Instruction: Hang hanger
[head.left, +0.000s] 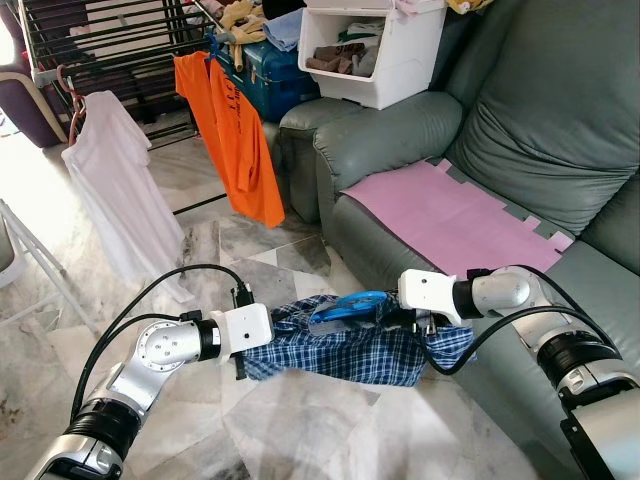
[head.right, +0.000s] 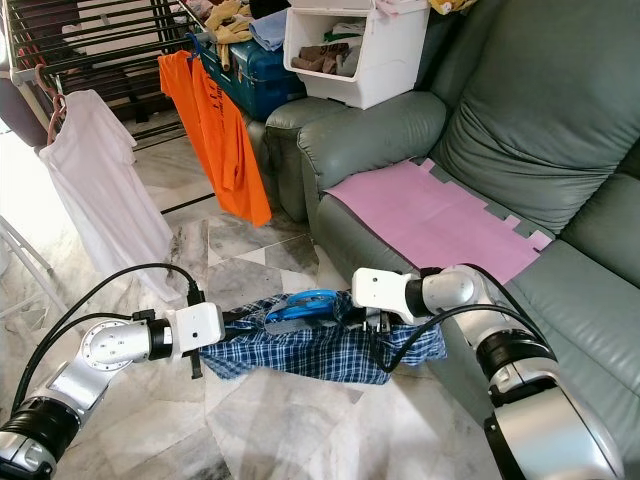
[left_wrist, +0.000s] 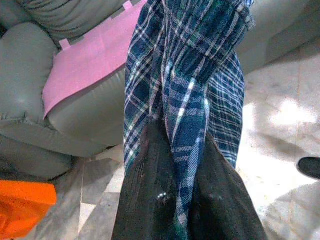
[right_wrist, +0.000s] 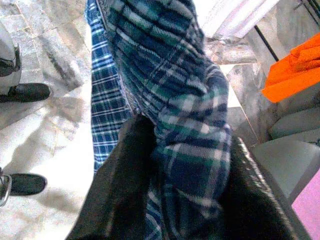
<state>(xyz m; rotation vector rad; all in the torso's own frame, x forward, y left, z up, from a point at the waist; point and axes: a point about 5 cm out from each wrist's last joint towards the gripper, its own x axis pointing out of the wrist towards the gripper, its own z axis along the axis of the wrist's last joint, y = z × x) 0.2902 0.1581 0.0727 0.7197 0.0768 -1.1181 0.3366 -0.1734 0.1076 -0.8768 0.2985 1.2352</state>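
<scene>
A blue plaid garment is stretched low over the floor between my two grippers, in front of the sofa. A blue plastic hanger lies along its top edge. My left gripper is shut on the garment's left end, the cloth pinched between its black fingers. At the right end, my right gripper is shut on a bunch of plaid cloth. Far back on the left a drying rack carries a white shirt and an orange shirt.
A grey-green sofa with a pink mat stands close on my right. On its arm rests a white bin of clothes, beside a blue box. Marble floor spreads below; a white frame leg stands left.
</scene>
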